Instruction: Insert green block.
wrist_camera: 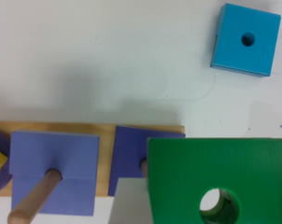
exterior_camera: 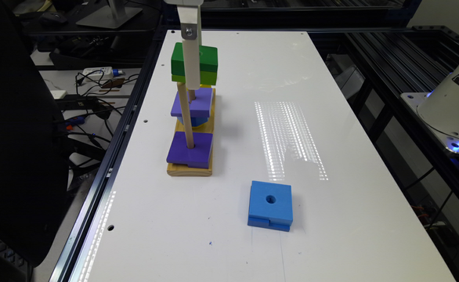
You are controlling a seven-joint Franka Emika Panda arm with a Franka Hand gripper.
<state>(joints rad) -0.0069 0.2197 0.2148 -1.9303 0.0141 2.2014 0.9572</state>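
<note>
The green block (exterior_camera: 209, 62), dark green over a lime layer, hangs in the air above the near end of the wooden peg base (exterior_camera: 190, 170). My gripper (exterior_camera: 193, 80) is shut on it, one white finger (wrist_camera: 129, 205) against its side. In the wrist view the green block (wrist_camera: 187, 168) has its round hole off to one side of a long peg (wrist_camera: 143, 163). That peg stands in a purple block (wrist_camera: 129, 149). The same long bare peg (exterior_camera: 185, 113) rises through the nearest purple block (exterior_camera: 190, 150).
A second purple block (exterior_camera: 192, 102) lies on a blue piece (exterior_camera: 192, 120) at the middle of the base, with a yellow piece (exterior_camera: 205, 85) behind. A loose blue block (exterior_camera: 270, 205) lies on the white table (exterior_camera: 331, 117). The robot's base (exterior_camera: 452, 102) stands at the exterior view's right.
</note>
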